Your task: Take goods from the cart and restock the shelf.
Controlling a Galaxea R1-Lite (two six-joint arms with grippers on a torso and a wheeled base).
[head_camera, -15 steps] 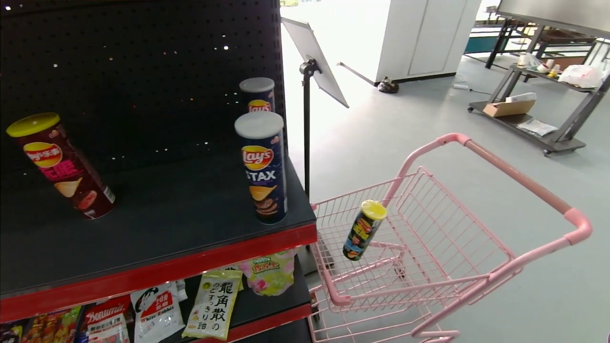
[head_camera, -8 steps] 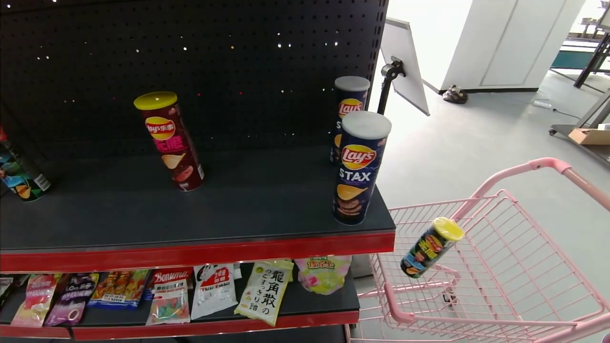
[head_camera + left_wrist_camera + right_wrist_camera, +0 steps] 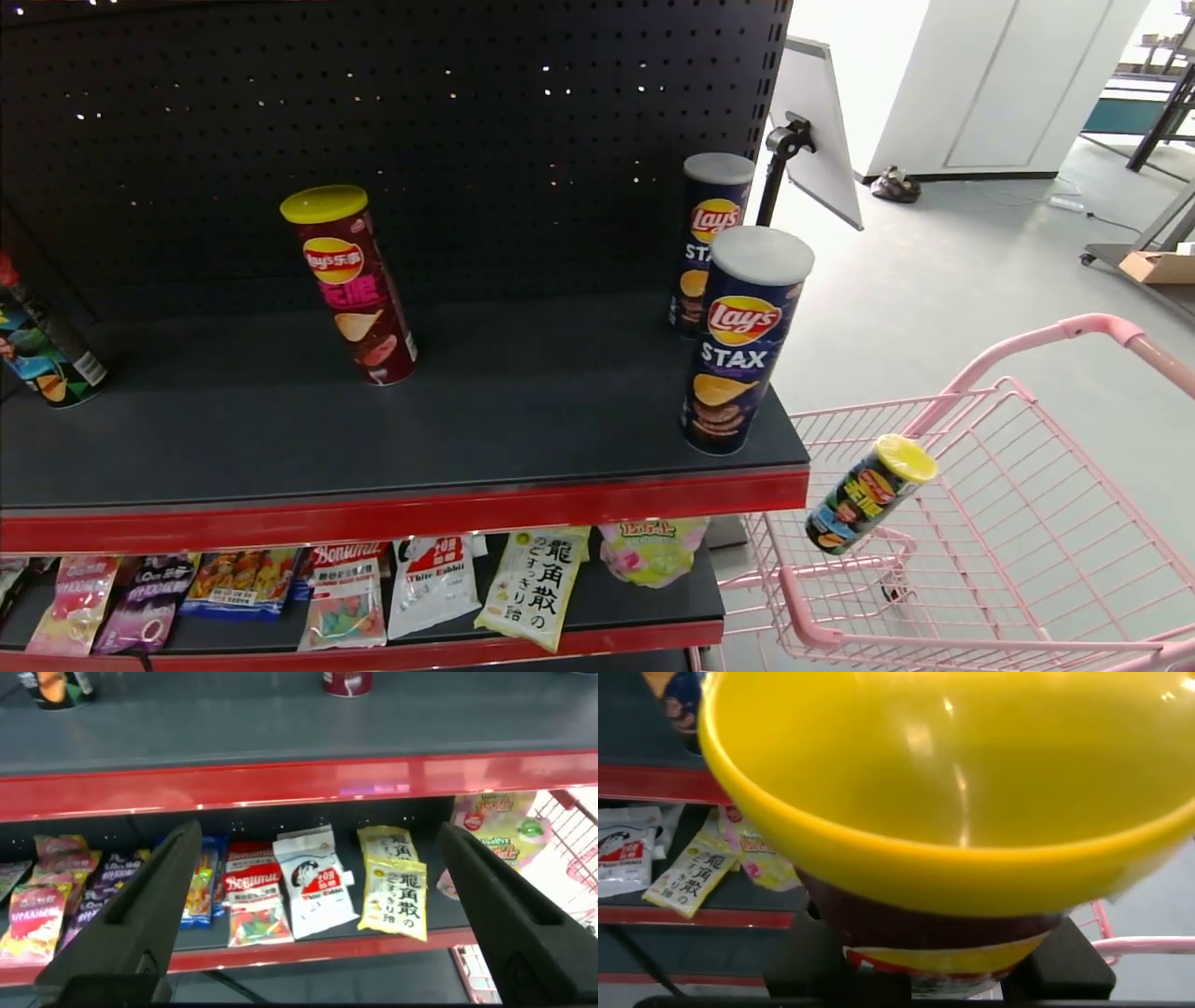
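Observation:
A dark red chip can with a yellow lid [image 3: 952,784] stands very close in the right wrist view, and my right gripper [image 3: 924,975] is shut on its body. My left gripper [image 3: 320,835] is open and holds nothing; it faces the red front edge of the shelf [image 3: 308,775] and the snack bags below. On the shelf board [image 3: 523,420] stand a dark red can [image 3: 350,285], two blue cans [image 3: 742,341] [image 3: 709,238] at the right end, and another can [image 3: 42,345] at the far left. A black and yellow can [image 3: 870,495] leans in the pink cart [image 3: 1027,523].
The lower shelf [image 3: 597,607] carries several snack bags, such as a yellow one [image 3: 532,588] and a white one [image 3: 434,583]. A black pegboard [image 3: 420,112] backs the shelf. A sign stand [image 3: 812,131] rises right of it. The board between the red and blue cans is bare.
The head camera has swung left toward the shelf, so everything has shifted right in the picture. The cans on the shelf and the one in the cart have not moved.

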